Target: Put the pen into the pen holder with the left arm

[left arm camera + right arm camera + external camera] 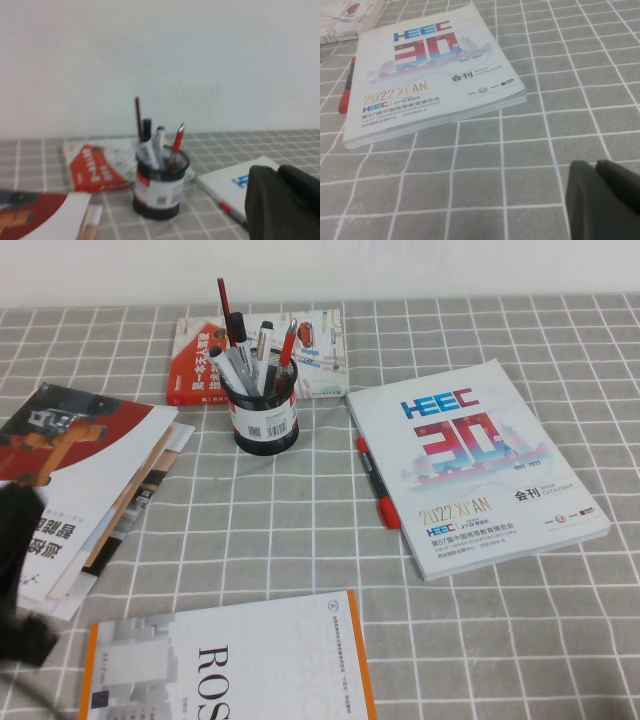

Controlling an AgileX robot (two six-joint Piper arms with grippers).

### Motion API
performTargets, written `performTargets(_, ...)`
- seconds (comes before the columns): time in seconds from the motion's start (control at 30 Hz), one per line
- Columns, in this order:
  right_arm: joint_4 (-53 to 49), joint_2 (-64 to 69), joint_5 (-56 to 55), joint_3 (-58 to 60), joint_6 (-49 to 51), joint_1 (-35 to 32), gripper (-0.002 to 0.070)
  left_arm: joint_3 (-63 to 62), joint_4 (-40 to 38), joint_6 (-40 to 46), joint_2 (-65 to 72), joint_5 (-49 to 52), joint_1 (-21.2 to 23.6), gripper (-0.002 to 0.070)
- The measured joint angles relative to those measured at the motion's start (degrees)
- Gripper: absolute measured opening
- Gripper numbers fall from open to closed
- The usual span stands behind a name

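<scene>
Left claw near table's left edge, right claw low, spread unclear, pen in pen holder

A plain white, unmarked painted wall runs along the far edge of the table. It fills the upper half of the left wrist view and shows as a narrow pale strip at the top of the high view. The table is covered edge to edge by a grey fabric tablecloth printed with a grid of thin white lines forming squares. The cloth lies mostly flat, with slight ripples that bend some grid lines. It meets the wall in a straight line. The light is soft, even and bright, leaving only faint, short shadows on the cloth. The table's own surface is hidden beneath the cloth.
</scene>
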Motion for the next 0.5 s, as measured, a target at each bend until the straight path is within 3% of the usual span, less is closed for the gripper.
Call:
performTargets(0.3, 0.0, 0.0, 0.0, 0.0, 0.0, 0.0, -0.0015, 10.2, -0.32, -1.24, -15.87, 5.26, 0.0, 0.0)
performTargets(0.5, 0.0, 0.0, 0.0, 0.0, 0.0, 0.0, -0.0015, 17.55, -0.42, -4.12, -18.64, 6.06, 0.0, 0.0)
